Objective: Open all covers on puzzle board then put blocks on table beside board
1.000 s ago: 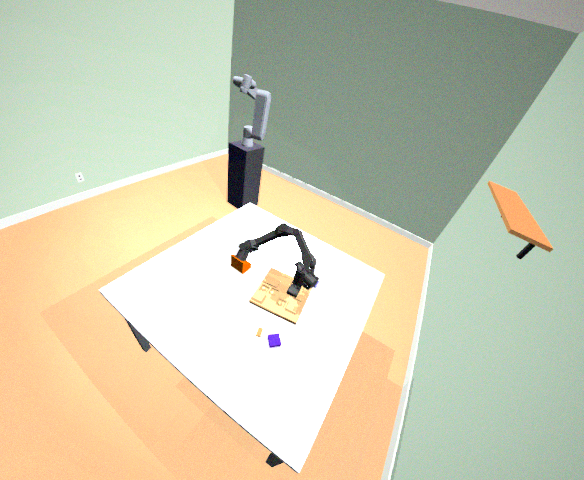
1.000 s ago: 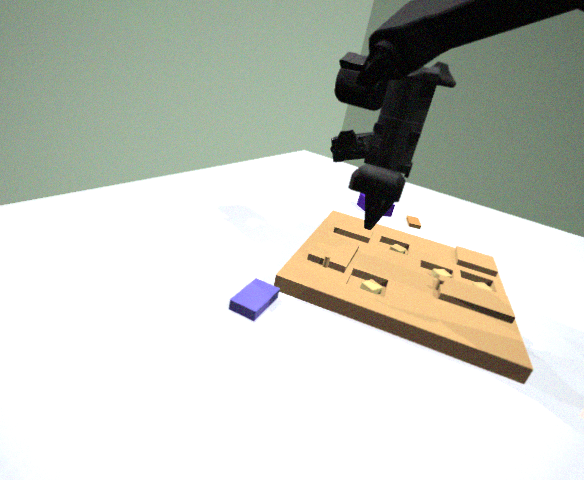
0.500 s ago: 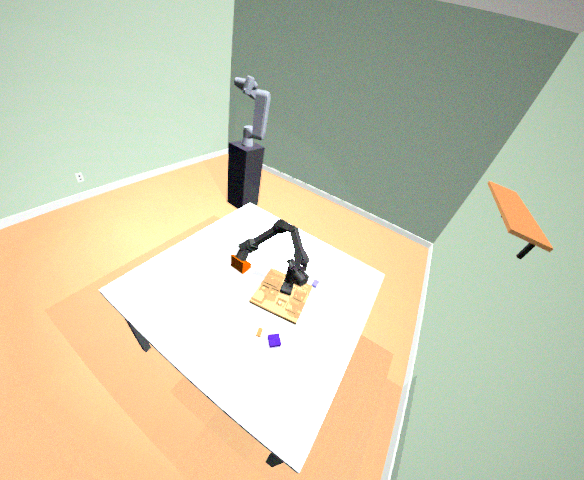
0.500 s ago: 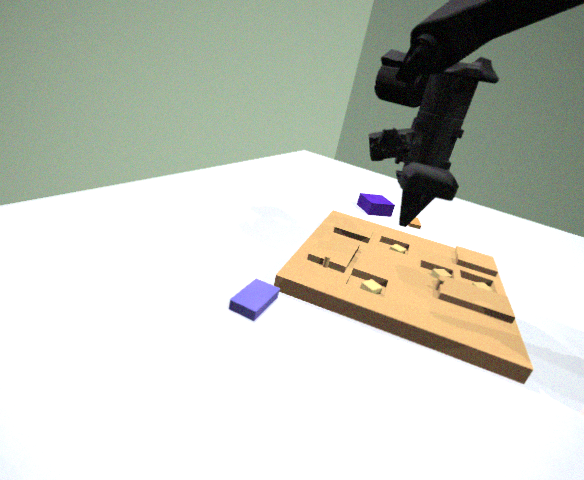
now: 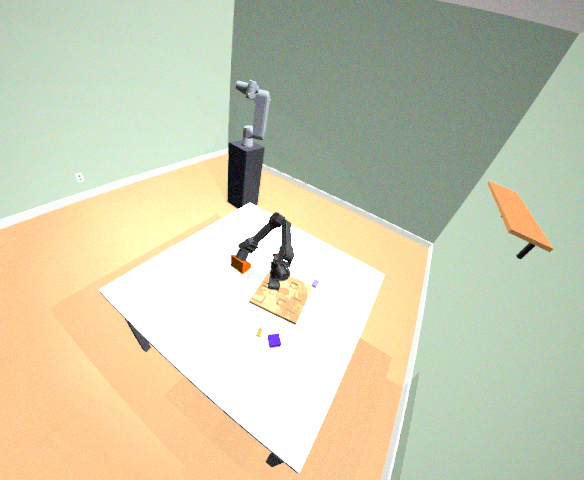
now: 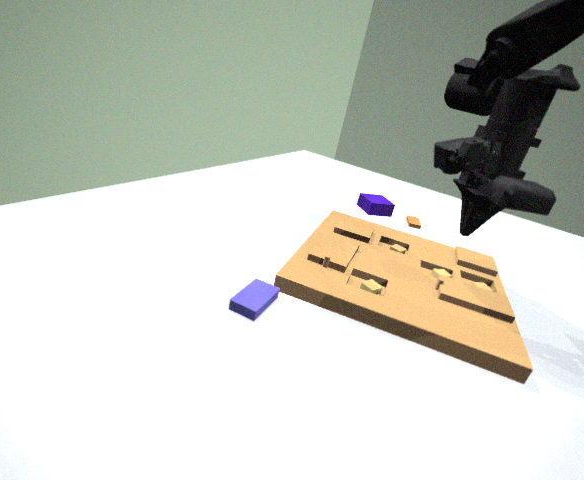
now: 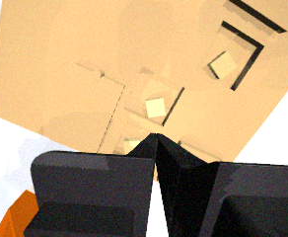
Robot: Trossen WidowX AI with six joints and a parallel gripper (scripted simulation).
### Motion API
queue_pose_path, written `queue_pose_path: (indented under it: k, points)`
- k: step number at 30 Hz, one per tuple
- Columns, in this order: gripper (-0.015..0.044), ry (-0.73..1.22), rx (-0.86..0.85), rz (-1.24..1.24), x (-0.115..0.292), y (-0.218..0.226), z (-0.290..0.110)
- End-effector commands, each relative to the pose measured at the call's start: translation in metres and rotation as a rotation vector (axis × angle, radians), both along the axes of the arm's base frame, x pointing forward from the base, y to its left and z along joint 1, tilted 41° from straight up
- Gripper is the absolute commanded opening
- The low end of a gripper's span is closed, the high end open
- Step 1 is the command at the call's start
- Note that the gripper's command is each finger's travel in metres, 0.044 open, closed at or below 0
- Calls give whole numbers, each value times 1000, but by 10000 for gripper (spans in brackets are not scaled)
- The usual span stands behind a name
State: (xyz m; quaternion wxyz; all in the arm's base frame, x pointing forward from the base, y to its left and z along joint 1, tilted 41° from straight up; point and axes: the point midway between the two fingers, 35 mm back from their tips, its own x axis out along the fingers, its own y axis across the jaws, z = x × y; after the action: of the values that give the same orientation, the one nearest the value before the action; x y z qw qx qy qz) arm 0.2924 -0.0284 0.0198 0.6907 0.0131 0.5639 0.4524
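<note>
White table (image 6: pixel 127 361) in a green-walled room. Board (image 6: pixel 411 304) sits mid-table; three blocks already off it: light purple (image 6: pixel 253 298) at its 9 o'clock, dark purple (image 6: pixel 375 203) and small orange (image 6: pixel 413 221) at 12. Gripper (image 6: pixel 467 227) hovers above the board's 1 o'clock corner, fingers fully closed, empty. Tan blocks (image 7: pixel 155 107) remain in wells directly below. Judgement: open wide before descending, centre on one block.
</note>
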Motion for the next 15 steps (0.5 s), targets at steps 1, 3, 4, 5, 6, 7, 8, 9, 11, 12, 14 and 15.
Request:
queue_pose_path:
  k: [1,3,4,5,6,7,8,9,11,12,14,15]
  points:
    - [0,-42,2,52,-23,-5,-5]
    - [0,-63,5,78,-34,-7,-7]
    - [0,-73,7,91,-40,-8,-8]
    - [0,-84,9,103,-45,-8,-9]
    - [0,-92,11,114,-50,-9,-10]
    - [0,-97,12,120,-52,-9,-11]
    - [0,-99,12,122,-53,-9,-11]
    - [0,-99,12,122,-53,-9,-11]
    - [0,-99,12,122,-53,-9,-11]
    - [0,-99,12,122,-53,-8,-13]
    - [0,-99,12,122,-53,-5,-16]
    - [0,-99,12,122,-53,-3,-19]
